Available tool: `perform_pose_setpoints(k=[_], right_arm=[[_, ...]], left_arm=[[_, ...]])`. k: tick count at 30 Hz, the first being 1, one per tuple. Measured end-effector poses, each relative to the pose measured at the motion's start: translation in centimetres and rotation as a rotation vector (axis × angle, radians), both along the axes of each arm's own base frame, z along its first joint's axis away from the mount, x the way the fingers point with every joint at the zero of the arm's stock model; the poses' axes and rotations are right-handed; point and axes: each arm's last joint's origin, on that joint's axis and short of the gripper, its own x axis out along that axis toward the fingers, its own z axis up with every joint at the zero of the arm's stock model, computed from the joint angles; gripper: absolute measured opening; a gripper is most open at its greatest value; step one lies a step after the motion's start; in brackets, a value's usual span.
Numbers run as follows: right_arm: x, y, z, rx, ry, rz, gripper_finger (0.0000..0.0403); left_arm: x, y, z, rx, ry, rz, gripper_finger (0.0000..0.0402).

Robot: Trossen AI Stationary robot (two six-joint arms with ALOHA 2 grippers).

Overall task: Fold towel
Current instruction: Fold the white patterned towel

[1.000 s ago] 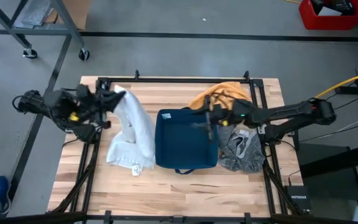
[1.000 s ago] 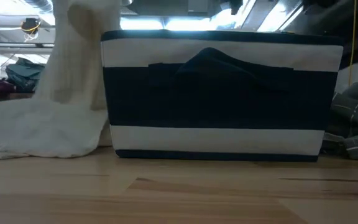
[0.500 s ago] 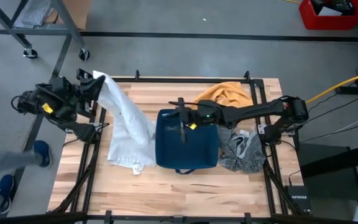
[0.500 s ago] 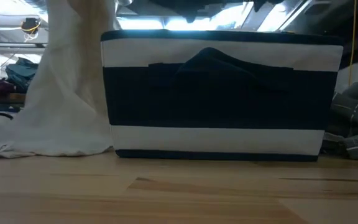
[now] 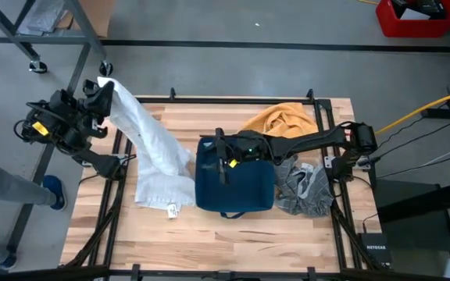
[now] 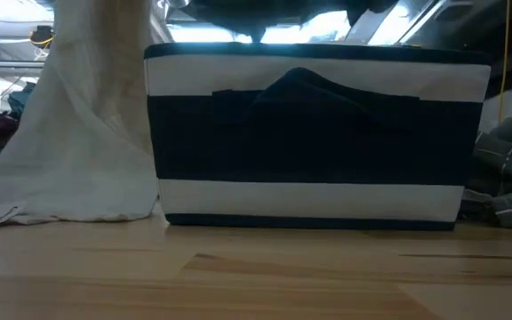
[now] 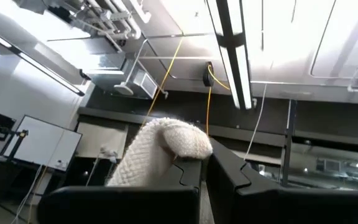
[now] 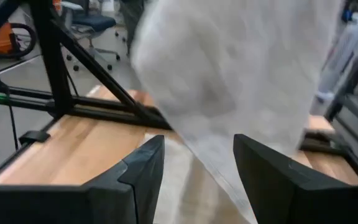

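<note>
**White towel lifted high at the worktop's corner**

The left tool (image 5: pixel 100 92) is up past the worktop's (image 5: pixel 233 234) 10 o'clock corner. Its two fingers are squeezed together on one end of the white towel (image 5: pixel 151 148). In the left wrist view, a bunched bit of towel (image 7: pixel 166 146) sticks up between the dark fingers (image 7: pixel 185 180).

From that tool the towel hangs down in a long slope. Its lower end lies in a heap on the wood at about 9 o'clock, touching the side of the blue bin (image 5: pixel 234 181). A small tag (image 5: pixel 171 211) shows at its bottom edge.

The right tool (image 5: pixel 223 156) reaches across the top of the blue bin in the middle of the worktop. Its fingers (image 8: pixel 135 171) stand apart and hold nothing, and the towel is just in front of them.

An orange cloth (image 5: pixel 281 119) lies at 1 o'clock. A grey cloth (image 5: pixel 307 187) lies at 3 o'clock, beside the bin.
</note>
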Motion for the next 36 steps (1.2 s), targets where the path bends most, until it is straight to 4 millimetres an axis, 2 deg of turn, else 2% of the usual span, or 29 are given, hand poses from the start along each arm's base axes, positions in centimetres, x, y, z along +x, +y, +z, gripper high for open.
perform_pose_setpoints(k=[5,9,13,16,19,26,36], right_arm=[[-0.1,2.6,0.6,-0.145,-0.077,-0.017,0.0200],[-0.5,4.9,0.8,-0.337,-0.108,-0.073,0.0200],[-0.9,6.7,0.9,-0.530,-0.117,-0.134,0.0200],[-1.2,7.7,0.9,-0.612,-0.113,-0.148,0.0200],[-1.4,8.3,0.9,-0.652,-0.112,-0.156,0.0200],[-1.4,7.9,0.9,-0.704,-0.081,-0.235,0.0200],[-1.5,7.7,0.6,-0.791,-0.021,-0.284,0.0200]], left_arm=[[0.1,-0.1,0.0,0.001,-0.005,0.005,0.0000],[0.7,-0.3,-0.1,0.009,0.013,0.007,0.0000],[1.8,-0.5,-0.3,0.013,0.032,0.017,0.0000],[3.2,-0.6,-0.5,0.002,0.023,0.045,0.0000],[4.9,-0.6,-0.7,-0.010,-0.008,0.083,0.0000],[8.4,-0.5,-1.7,-0.069,-0.110,0.104,0.0000],[9.2,0.2,-2.0,-0.146,-0.220,0.058,0.0000]])
